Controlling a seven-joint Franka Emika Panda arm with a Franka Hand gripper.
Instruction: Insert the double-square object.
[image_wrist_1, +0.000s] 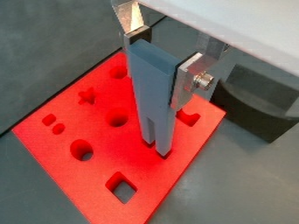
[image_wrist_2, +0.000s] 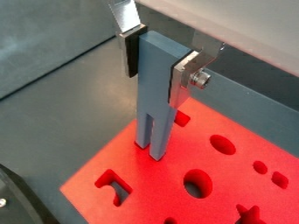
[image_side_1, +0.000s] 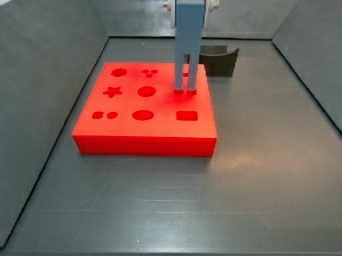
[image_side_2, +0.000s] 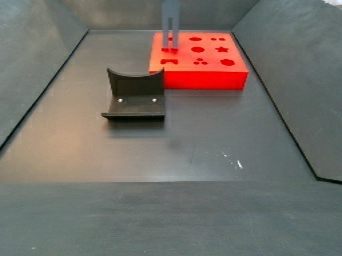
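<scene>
The double-square object (image_wrist_1: 151, 96), a tall grey-blue piece with two prongs at its lower end, was held upright between the silver fingers (image_wrist_1: 190, 79) of the tool (image_wrist_1: 162, 54), which was clenched on its upper part above the red block (image_side_1: 144, 138). The prongs were seen at the block's top face, near the middle of its right side in a side view (image_side_1: 187, 88), so the step in hand was judged to be the insertion itself, with the piece lowered to the surface but not clearly seated. Whether the prong tips had entered a slot could not be told, since the matching hole was hidden beneath them. The next move was judged to call for the prongs being lined up squarely over their hole and the piece being pressed straight down without tilt. In both wrist views the grasp and the forked end were shown closely, along with neighbouring cut-outs such as a star (image_wrist_1: 86, 97) and a square (image_wrist_1: 121, 185). Only in the side views was the block's whole layout given, and the fixture (image_side_2: 134, 96) was shown standing apart from the block on the grey desk (image_side_2: 187, 190).
</scene>
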